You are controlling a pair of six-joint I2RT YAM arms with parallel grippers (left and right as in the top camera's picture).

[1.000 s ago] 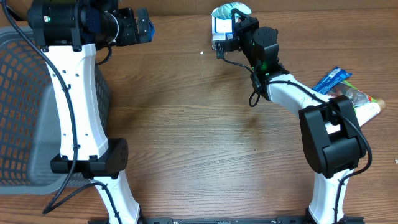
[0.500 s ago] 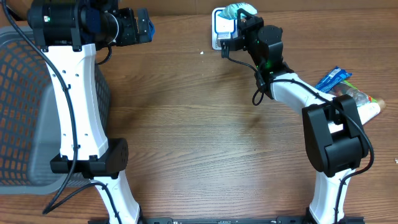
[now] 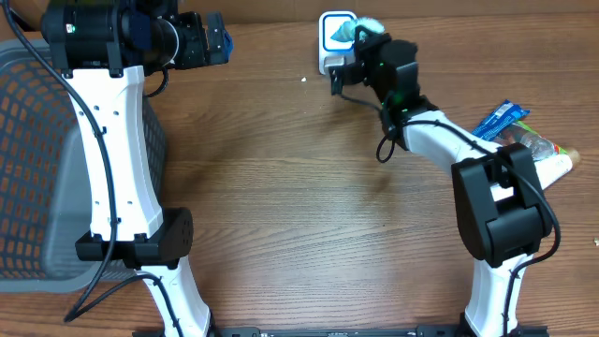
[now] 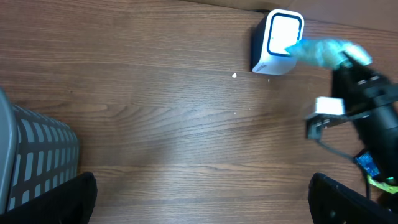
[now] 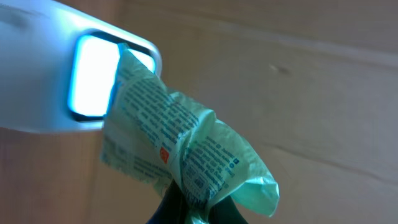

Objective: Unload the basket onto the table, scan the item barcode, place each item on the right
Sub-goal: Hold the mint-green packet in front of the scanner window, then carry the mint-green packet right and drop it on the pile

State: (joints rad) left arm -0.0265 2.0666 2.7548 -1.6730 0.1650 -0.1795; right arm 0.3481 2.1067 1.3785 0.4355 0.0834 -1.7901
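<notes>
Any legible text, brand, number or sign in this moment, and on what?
Nothing can be read.
Packet: lines of dark print and a small red mark, too blurred to read.
Scanner: lit window, no text visible.
Blue wrappers: too small to read.

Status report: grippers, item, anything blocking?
Left gripper open, empty. Right gripper shut on green packet. Packet up at the lit scanner. Nothing between them.
</notes>
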